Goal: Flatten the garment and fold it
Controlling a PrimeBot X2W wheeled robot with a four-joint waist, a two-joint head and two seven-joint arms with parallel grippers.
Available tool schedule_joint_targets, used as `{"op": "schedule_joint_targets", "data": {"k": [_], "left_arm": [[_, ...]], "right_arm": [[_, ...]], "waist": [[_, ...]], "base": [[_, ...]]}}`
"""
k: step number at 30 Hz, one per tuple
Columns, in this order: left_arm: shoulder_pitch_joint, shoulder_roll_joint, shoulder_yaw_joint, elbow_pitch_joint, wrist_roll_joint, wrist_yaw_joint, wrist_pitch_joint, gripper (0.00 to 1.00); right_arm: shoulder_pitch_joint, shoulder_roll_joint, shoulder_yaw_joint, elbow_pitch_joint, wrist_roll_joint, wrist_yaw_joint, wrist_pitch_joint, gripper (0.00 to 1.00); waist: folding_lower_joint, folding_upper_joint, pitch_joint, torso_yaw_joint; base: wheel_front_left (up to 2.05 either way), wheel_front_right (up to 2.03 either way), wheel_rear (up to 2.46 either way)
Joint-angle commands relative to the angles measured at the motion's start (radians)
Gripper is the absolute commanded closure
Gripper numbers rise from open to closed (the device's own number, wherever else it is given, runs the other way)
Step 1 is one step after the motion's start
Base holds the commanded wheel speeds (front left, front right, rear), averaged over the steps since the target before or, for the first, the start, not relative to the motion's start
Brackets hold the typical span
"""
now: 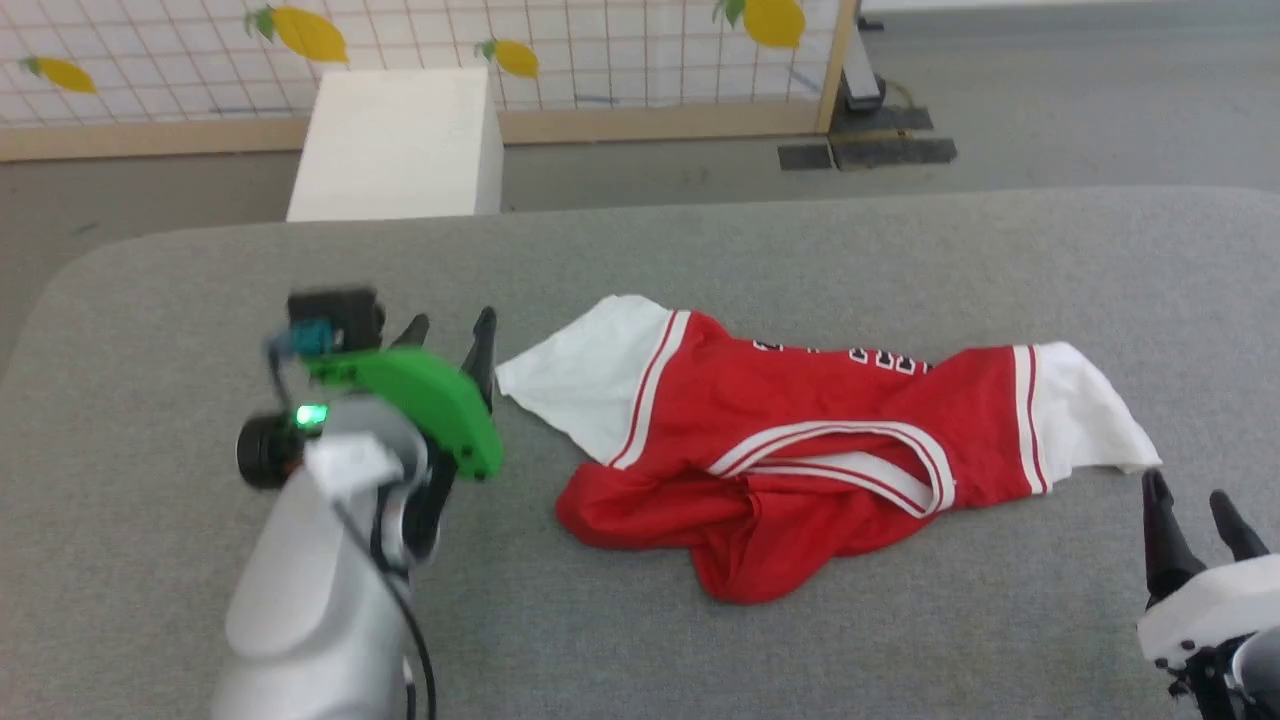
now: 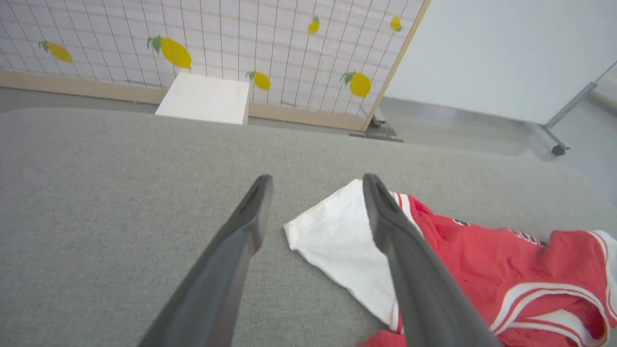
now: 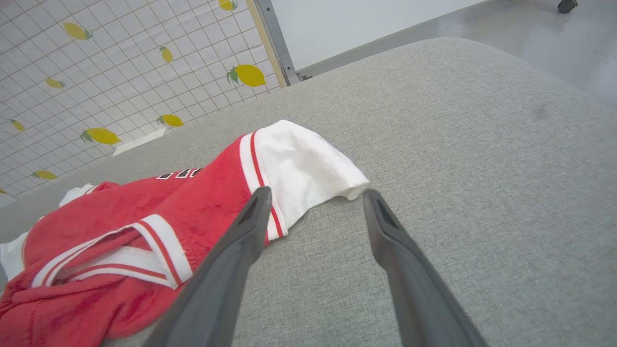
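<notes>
The red jersey T-shirt (image 1: 800, 440) lies crumpled on the grey table, collar toward me, its body bunched at the front, white sleeves spread to either side. My left gripper (image 1: 450, 330) hovers open just left of the left white sleeve (image 1: 580, 375); in the left wrist view that sleeve (image 2: 337, 241) lies between and beyond my open left gripper (image 2: 315, 180). My right gripper (image 1: 1190, 495) stands open just below the right white sleeve (image 1: 1085, 410). In the right wrist view the sleeve's corner (image 3: 308, 164) sits right ahead of my open right gripper (image 3: 315, 193).
The grey padded table (image 1: 150, 300) has wide bare cloth all round the shirt. Beyond its far edge stand a white box (image 1: 400, 140) on the floor and a lemon-patterned grid screen (image 1: 600, 40) with a wooden frame.
</notes>
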Motion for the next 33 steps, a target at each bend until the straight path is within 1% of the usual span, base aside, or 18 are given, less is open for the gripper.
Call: {"op": "schedule_joint_targets", "data": {"k": [1, 3, 5, 9, 11, 15, 17, 19, 20, 21, 22, 27, 28, 31, 33], "left_arm": [[-0.046, 0.012, -0.011, 0.034, 0.01, 0.012, 0.065, 0.0], [-0.13, 0.029, -0.04, 0.106, 0.024, 0.025, 0.221, 0.0], [-0.193, 0.036, -0.066, 0.15, 0.034, 0.024, 0.32, 0.0], [-0.264, 0.057, -0.119, 0.242, 0.072, 0.022, 0.455, 0.0], [-0.277, 0.064, -0.133, 0.278, 0.083, 0.025, 0.489, 0.0], [-0.267, 0.059, -0.146, 0.33, 0.078, 0.023, 0.527, 0.0], [-0.249, 0.053, -0.148, 0.35, 0.068, 0.019, 0.533, 0.0], [-0.233, 0.045, -0.141, 0.356, 0.051, 0.011, 0.51, 0.0], [-0.226, 0.042, -0.142, 0.357, 0.046, 0.002, 0.496, 0.38], [-0.218, 0.034, -0.136, 0.356, 0.032, -0.009, 0.473, 0.74], [-0.213, 0.029, -0.132, 0.354, 0.023, -0.016, 0.452, 1.0], [-0.2, 0.019, -0.124, 0.364, -0.001, -0.045, 0.368, 1.0], [-0.197, 0.017, -0.102, 0.35, -0.024, -0.054, 0.308, 1.0], [-0.181, 0.014, -0.068, 0.306, -0.056, -0.064, 0.226, 1.0], [-0.154, 0.014, -0.048, 0.259, -0.074, -0.072, 0.163, 1.0]], "right_arm": [[-0.023, 0.0, 0.003, -0.007, -0.006, -0.002, -0.006, 0.0], [-0.039, 0.0, 0.011, -0.007, -0.01, -0.002, -0.006, 0.0], [-0.049, 0.0, 0.014, -0.007, -0.012, -0.002, -0.007, 0.0], [-0.061, 0.0, 0.018, 0.0, -0.008, -0.002, -0.016, 0.0], [-0.066, 0.0, 0.022, 0.003, -0.008, -0.002, -0.021, 0.0], [-0.076, 0.0, 0.01, 0.011, -0.006, -0.002, -0.035, 0.0], [-0.079, 0.0, 0.007, 0.016, -0.007, -0.002, -0.04, 0.0], [-0.083, 0.0, 0.006, 0.02, -0.007, -0.002, -0.044, 0.0], [-0.084, 0.0, 0.005, 0.021, -0.007, -0.002, -0.045, 0.0], [-0.085, 0.0, 0.002, 0.022, -0.009, -0.002, -0.046, 0.0], [-0.086, 0.0, 0.0, 0.024, -0.01, -0.002, -0.047, 0.0], [-0.092, 0.0, 0.004, 0.027, -0.015, -0.002, -0.044, 0.0], [-0.096, 0.0, 0.008, 0.024, -0.025, -0.002, -0.038, 0.0], [-0.106, 0.0, 0.003, 0.015, -0.042, -0.002, -0.017, 0.0], [-0.116, 0.0, -0.003, 0.018, -0.061, -0.002, 0.027, 0.0]], "waist": [[0.0, -0.0001, 0.061, -0.042], [0.0, -0.0001, 0.088, -0.057], [0.0, -0.0001, 0.112, -0.068], [0.0, -0.0001, 0.15, -0.088], [0.0, -0.0001, 0.165, -0.097], [0.0, -0.0001, 0.184, -0.108], [0.0, -0.0001, 0.187, -0.11], [0.0, -0.0001, 0.19, -0.112], [0.0, -0.0001, 0.19, -0.111], [0.0, -0.0001, 0.189, -0.108], [0.0, -0.0001, 0.188, -0.105], [0.0, -0.0001, 0.174, -0.085], [0.0, -0.0001, 0.163, -0.074], [0.0, -0.0001, 0.15, -0.063], [0.0, -0.0001, 0.143, -0.061]], "base": [[0.0, 0.0, 0.0], [0.0, 0.0, 0.0], [0.0, 0.0, 0.0], [0.0, 0.0, 0.0], [0.0, 0.0, 0.0], [0.0, 0.0, 0.0], [0.0, 0.0, 0.0], [0.0, 0.0, 0.0], [0.0, 0.0, 0.0], [0.0, 0.0, 0.0], [0.0, 0.0, 0.0], [0.0, 0.0, 0.0], [0.0, 0.0, 0.0], [0.0, 0.0, 0.0], [0.0, 0.0, 0.0]]}}
